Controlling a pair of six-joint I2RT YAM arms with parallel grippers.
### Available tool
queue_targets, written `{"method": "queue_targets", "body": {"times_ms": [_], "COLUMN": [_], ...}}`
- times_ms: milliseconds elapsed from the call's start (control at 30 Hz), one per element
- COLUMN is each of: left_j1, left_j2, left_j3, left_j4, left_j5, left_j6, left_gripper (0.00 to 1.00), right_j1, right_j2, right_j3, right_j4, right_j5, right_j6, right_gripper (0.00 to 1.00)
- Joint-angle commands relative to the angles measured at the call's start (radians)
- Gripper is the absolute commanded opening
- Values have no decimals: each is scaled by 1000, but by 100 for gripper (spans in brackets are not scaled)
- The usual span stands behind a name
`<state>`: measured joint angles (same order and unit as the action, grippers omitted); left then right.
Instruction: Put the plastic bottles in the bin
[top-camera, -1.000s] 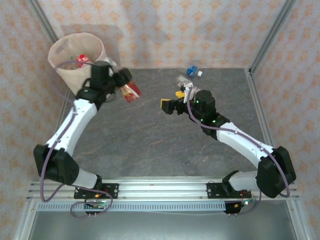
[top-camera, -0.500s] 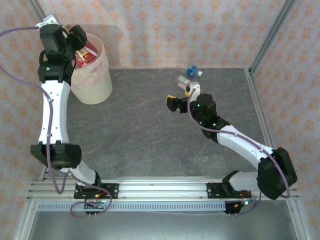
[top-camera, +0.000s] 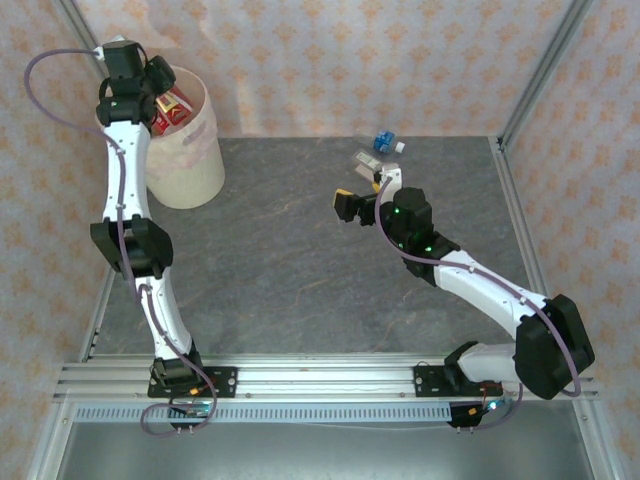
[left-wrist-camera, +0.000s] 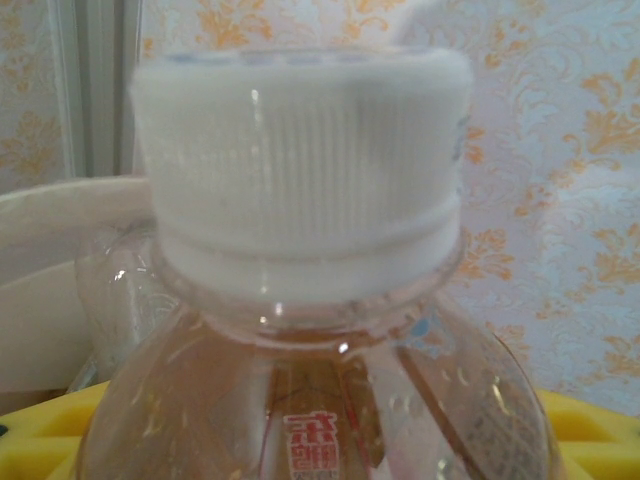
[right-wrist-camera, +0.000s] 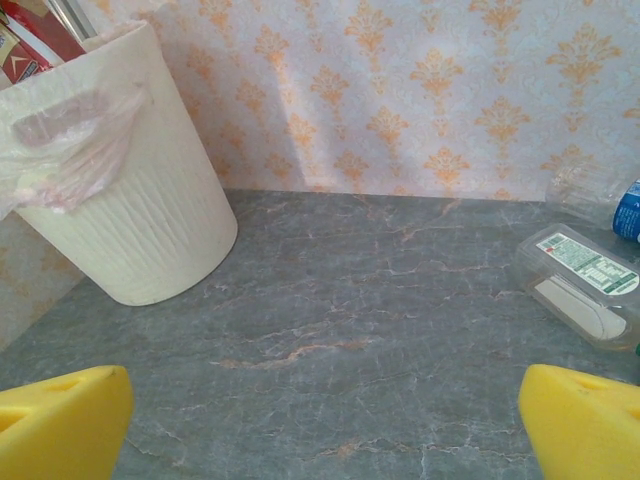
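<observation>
- The right gripper (right-wrist-camera: 322, 425) hangs high over the grey table (top-camera: 280, 270), well to the right of the bin (top-camera: 185, 150). It faces the bin with its yellow pads (right-wrist-camera: 60, 425) spread wide and nothing between them.
- Farther back, also well right of the bin, two plastic bottles lie on the table by the back wall. One is a flattened clear bottle (right-wrist-camera: 585, 285) with a white-and-green label. Close behind it lies a blue-labelled bottle (top-camera: 384, 141).
- The bin stands upright in the far left corner, a thin clear liner (right-wrist-camera: 60, 160) folded over its rim.
- The left gripper (top-camera: 158, 90) is raised above the bin's mouth, clamped on a red-labelled bottle (top-camera: 173, 110). That bottle hangs over the opening at about rim height. The left wrist view shows its white cap (left-wrist-camera: 300, 170) close up, with a yellow pad on either side of the clear body.
</observation>
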<state>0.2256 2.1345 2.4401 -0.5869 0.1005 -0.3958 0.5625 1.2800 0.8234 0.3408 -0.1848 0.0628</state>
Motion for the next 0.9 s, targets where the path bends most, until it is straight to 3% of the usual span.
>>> {"method": "queue_targets", "body": {"times_ms": [0, 233, 367, 467, 600, 867], "left_j1": [11, 11, 12, 11, 12, 11], "left_j2": [17, 50, 68, 66, 38, -2], "left_j3": [88, 94, 154, 198, 212, 208], "left_j4": [-56, -87, -142, -175, -187, -175], "left_j5": [50, 103, 75, 39, 27, 147], "left_j6": [-36, -88, -96, -90, -90, -113], "left_gripper": [57, 58, 90, 98, 100, 100], "right_j1": [4, 4, 4, 4, 4, 4], "right_j2": [-21, -15, -10, -8, 2, 5], "right_j3": [-13, -5, -7, -7, -2, -5], "right_j4": [-3, -13, -13, -14, -13, -10], "right_j5": [28, 31, 35, 38, 50, 49], "right_j6": [2, 5, 6, 0, -1, 8], "right_gripper": [99, 99, 99, 99, 99, 99]}}
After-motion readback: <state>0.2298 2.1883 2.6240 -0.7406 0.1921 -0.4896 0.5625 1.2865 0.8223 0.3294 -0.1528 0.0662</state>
